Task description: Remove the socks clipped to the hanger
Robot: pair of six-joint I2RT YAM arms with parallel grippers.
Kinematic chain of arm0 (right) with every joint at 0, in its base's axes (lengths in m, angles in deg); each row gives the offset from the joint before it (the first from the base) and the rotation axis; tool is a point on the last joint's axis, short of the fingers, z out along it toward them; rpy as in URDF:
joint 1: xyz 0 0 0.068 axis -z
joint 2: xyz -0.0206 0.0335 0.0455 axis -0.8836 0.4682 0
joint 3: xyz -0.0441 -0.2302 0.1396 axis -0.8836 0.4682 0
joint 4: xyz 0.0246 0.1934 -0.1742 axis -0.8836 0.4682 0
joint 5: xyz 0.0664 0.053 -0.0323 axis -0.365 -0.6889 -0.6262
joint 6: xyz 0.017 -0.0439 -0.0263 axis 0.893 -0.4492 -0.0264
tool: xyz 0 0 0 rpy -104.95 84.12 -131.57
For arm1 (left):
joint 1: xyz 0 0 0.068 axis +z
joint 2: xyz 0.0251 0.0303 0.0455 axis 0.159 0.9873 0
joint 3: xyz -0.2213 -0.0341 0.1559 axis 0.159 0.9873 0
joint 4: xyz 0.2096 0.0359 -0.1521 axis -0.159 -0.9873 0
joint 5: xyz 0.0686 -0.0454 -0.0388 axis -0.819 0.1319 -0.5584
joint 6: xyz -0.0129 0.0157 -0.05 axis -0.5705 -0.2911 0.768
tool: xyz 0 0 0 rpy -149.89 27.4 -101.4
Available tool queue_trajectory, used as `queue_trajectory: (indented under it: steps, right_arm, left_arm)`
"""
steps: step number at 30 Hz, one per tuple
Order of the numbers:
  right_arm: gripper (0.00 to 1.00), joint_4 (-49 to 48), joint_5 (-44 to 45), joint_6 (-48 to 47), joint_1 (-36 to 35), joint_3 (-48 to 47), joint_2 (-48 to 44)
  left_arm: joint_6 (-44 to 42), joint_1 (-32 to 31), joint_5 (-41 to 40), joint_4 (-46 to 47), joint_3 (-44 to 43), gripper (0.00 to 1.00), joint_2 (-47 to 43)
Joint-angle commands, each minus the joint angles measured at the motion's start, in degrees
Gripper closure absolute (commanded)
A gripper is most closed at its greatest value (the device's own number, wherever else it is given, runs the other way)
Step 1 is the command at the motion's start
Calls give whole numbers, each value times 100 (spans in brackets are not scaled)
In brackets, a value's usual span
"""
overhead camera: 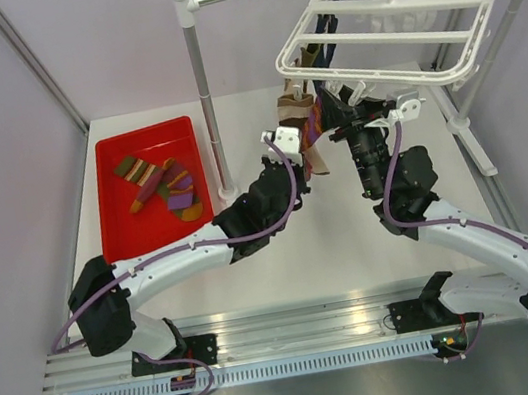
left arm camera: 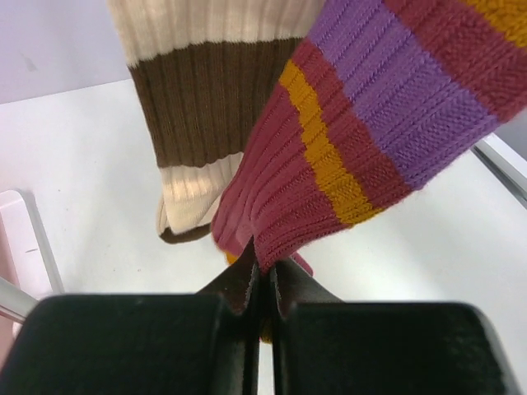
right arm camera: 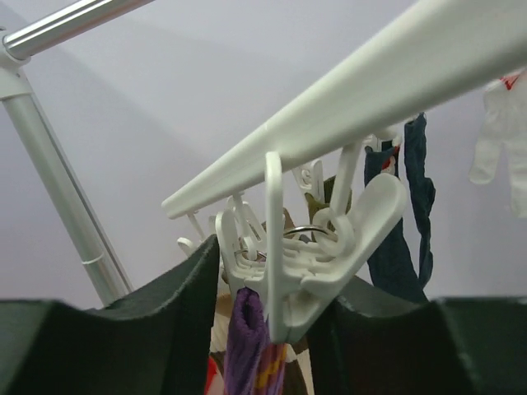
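The maroon-purple-orange striped sock (left arm camera: 370, 132), hung from a hanger (overhead camera: 398, 28) clip (right arm camera: 309, 263) far-centre, is pinched at its hem by the closed left gripper (left arm camera: 262, 284), while that clip is straddled by the part-open right gripper (right arm camera: 272, 317).

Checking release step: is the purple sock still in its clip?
Still in. The purple sock hangs from the white clip, which the right tool straddles.

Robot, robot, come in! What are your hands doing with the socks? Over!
Left gripper shut on hanging maroon, purple and orange striped sock. Right gripper around its white plastic clip on white drying hanger. Brown-and-cream sock alongside.
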Motion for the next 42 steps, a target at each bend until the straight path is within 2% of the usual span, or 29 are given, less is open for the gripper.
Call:
queue_trajectory:
  steps: [1, 3, 9, 13, 25, 31, 38, 42]
  right_arm:
    - [50, -356, -99, 18, -12, -13, -34]
    - [43, -435, -90, 9, -12, -66, 45]
    - [34, -515, 24, -26, -12, -241, 212]
    - [41, -559, 200, -140, -12, -286, 265]
    - [40, -805, 279, -184, -3, -251, 194]
    - [52, -928, 376, -184, -3, -233, 186]
    - [87, -779, 376, -184, -12, -286, 133]
    - [97, -700, 376, -184, -3, -251, 54]
  left_arm:
    - [-33, -108, 148, 72, -40, 98, -151]
    - [-41, -135, 175, 89, -23, 98, -142]
    - [-68, -214, 175, 133, -14, 98, -142]
    - [-77, -232, 166, 151, 21, 98, -151]
    - [-85, -240, 184, 168, 22, 98, -107]
    - [-77, -240, 166, 168, 65, 98, -133]
    - [-68, -240, 149, 177, 83, 98, -151]
    - [-59, -240, 140, 177, 83, 98, -151]
